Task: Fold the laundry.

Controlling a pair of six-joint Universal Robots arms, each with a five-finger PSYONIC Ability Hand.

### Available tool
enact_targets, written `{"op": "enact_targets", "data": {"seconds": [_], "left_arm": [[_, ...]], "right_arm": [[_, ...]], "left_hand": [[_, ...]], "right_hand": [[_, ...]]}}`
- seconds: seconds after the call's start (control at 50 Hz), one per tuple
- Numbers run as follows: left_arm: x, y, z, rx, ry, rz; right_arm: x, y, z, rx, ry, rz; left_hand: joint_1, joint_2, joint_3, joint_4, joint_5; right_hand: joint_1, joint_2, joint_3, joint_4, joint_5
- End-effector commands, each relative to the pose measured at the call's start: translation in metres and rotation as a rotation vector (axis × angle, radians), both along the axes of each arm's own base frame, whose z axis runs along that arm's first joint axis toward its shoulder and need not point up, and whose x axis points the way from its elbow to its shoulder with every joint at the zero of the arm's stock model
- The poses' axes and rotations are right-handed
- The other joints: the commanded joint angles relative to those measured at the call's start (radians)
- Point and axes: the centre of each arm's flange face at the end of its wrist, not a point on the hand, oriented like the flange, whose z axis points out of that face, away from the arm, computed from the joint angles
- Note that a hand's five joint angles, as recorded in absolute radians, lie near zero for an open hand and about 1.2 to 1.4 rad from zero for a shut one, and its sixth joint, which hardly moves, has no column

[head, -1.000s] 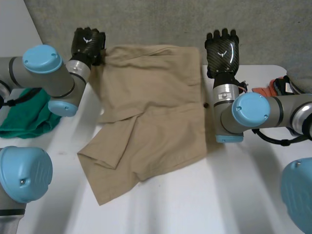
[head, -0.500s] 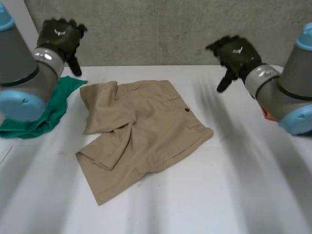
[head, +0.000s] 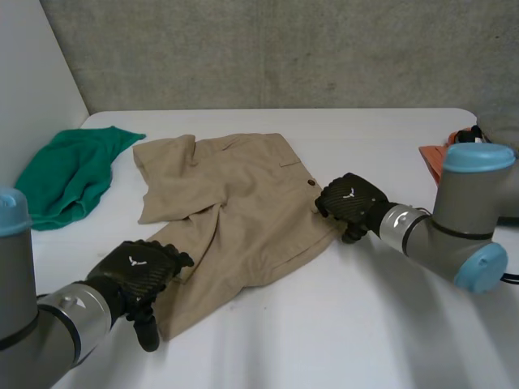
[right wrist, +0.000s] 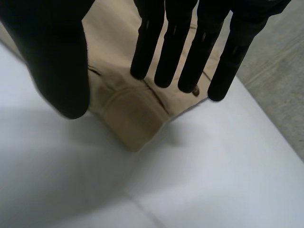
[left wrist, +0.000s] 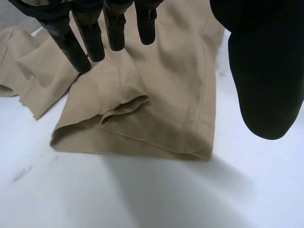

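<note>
Here we go: the crumpled khaki cotton shorts [head: 235, 219] lie in the middle of the white table [head: 365, 340], one leg pointing at the near-left corner. The left hand [head: 134, 271] is at that leg's hem [left wrist: 142, 142], its fingers [left wrist: 114, 28] straight and slightly spread, thumb held wide, pinching nothing. The right hand [head: 349, 203] is over the waistband corner nearest the right edge, beside the dark button [right wrist: 195, 89]; its fingers [right wrist: 173, 47] are straight, side by side, thumb apart, with no cloth between them.

This looks like the reach before a grasp. Next, each hand must close on its corner so the shorts can be lifted and laid flat.

A rumpled green cloth [head: 69, 174] waits by the left edge. There's a small white emblem on the back of each hand, but no readable writing anywhere.
</note>
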Motion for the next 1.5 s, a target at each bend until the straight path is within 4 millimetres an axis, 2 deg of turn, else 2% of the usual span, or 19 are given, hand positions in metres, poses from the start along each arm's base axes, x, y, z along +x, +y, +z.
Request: {"op": "enact_targets", "data": {"seconds": [0.02, 0.12, 0.22, 0.3, 0.48, 0.66, 0.68, 0.72, 0.74, 0.8, 0.94, 1.04, 1.08, 1.12, 1.18, 1.24, 1.36, 1.5], "left_arm": [[-0.006, 0.004, -0.005, -0.005, 0.03, -0.006], [-0.011, 0.006, -0.013, 0.0, 0.015, -0.026], [-0.018, 0.006, -0.026, -0.001, -0.015, -0.047], [-0.019, 0.002, -0.033, -0.018, -0.041, -0.049], [-0.023, -0.016, -0.047, -0.097, -0.111, -0.044], [-0.027, -0.026, -0.068, -0.098, -0.2, -0.069], [-0.026, -0.026, -0.069, -0.101, -0.203, -0.066], [-0.026, -0.029, -0.067, -0.116, -0.197, -0.055], [-0.026, -0.032, -0.064, -0.136, -0.192, -0.037], [-0.026, -0.035, -0.056, -0.17, -0.176, -0.015], [-0.027, -0.035, -0.023, -0.252, -0.087, 0.002], [-0.023, -0.045, 0.009, -0.316, -0.047, 0.037], [-0.023, -0.046, 0.014, -0.311, -0.044, 0.034], [-0.024, -0.043, 0.013, -0.29, -0.045, 0.015], [-0.026, -0.03, 0.008, -0.213, -0.05, -0.046], [-0.026, -0.011, -0.003, -0.086, -0.044, -0.096], [-0.023, 0.001, -0.009, 0.034, 0.019, -0.053], [-0.024, 0.011, -0.013, 0.059, 0.034, -0.039]], "right_arm": [[0.01, -0.009, -0.003, -0.065, -0.066, -0.046], [0.006, -0.006, 0.008, -0.038, -0.107, -0.103], [-0.001, 0.005, 0.042, -0.055, -0.159, -0.128], [-0.004, 0.018, 0.056, -0.054, -0.168, -0.127], [-0.006, 0.036, 0.062, -0.018, -0.167, -0.117], [-0.01, 0.033, 0.058, -0.01, -0.157, -0.135], [-0.012, 0.032, 0.058, -0.011, -0.156, -0.143], [-0.013, 0.031, 0.056, -0.009, -0.152, -0.15], [-0.014, 0.03, 0.055, -0.01, -0.147, -0.161], [-0.017, 0.026, 0.052, -0.012, -0.135, -0.193], [-0.022, 0.02, 0.046, 0.009, -0.122, -0.232], [-0.019, 0.026, 0.036, 0.086, -0.099, -0.205], [-0.018, 0.028, 0.031, 0.118, -0.088, -0.19], [-0.017, 0.028, 0.028, 0.126, -0.084, -0.182], [-0.015, 0.026, 0.024, 0.118, -0.079, -0.165], [-0.009, 0.02, 0.015, 0.075, -0.058, -0.134], [-0.003, 0.01, -0.003, 0.024, 0.005, -0.098], [0.003, -0.002, -0.01, -0.018, -0.024, -0.095]], "left_hand": [[0.081, 0.065, 0.063, 0.071, 0.047], [0.131, 0.115, 0.113, 0.121, 0.097], [0.237, 0.22, 0.219, 0.227, 0.203], [0.369, 0.352, 0.35, 0.359, 0.335], [0.472, 0.455, 0.453, 0.462, 0.438], [0.536, 0.52, 0.518, 0.526, 0.502], [0.795, 0.779, 0.777, 0.785, 0.761], [1.151, 1.135, 1.133, 1.141, 1.117], [1.202, 1.186, 1.184, 1.192, 1.168], [1.202, 1.186, 1.184, 1.193, 1.169], [1.202, 1.186, 1.184, 1.193, 1.169], [1.202, 1.186, 1.184, 1.193, 1.169], [1.202, 1.186, 1.184, 1.193, 1.169], [1.202, 1.186, 1.184, 1.193, 1.169], [0.664, 0.648, 0.646, 0.654, 0.63], [0.299, 0.283, 0.281, 0.289, 0.265], [0.231, 0.215, 0.213, 0.221, 0.197], [0.222, 0.206, 0.204, 0.212, 0.188]], "right_hand": [[0.642, 0.652, 0.653, 0.655, 0.654], [0.642, 0.652, 0.653, 0.655, 0.654], [0.642, 0.652, 0.653, 0.655, 0.654], [0.642, 0.652, 0.653, 0.655, 0.654], [0.642, 0.652, 0.653, 0.655, 0.654], [0.642, 0.652, 0.653, 0.655, 0.654], [0.546, 0.556, 0.556, 0.559, 0.558], [0.247, 0.257, 0.257, 0.26, 0.259], [-0.013, -0.003, -0.003, 0.0, -0.001], [-0.241, -0.231, -0.231, -0.228, -0.229], [-0.362, -0.352, -0.352, -0.349, -0.35], [-0.412, -0.402, -0.402, -0.399, -0.4], [-0.386, -0.376, -0.376, -0.373, -0.374], [-0.333, -0.323, -0.323, -0.32, -0.321], [-0.219, -0.208, -0.208, -0.205, -0.206], [-0.175, -0.164, -0.164, -0.161, -0.162], [-0.084, -0.073, -0.073, -0.07, -0.071], [-0.022, -0.011, -0.011, -0.009, -0.01]]}}
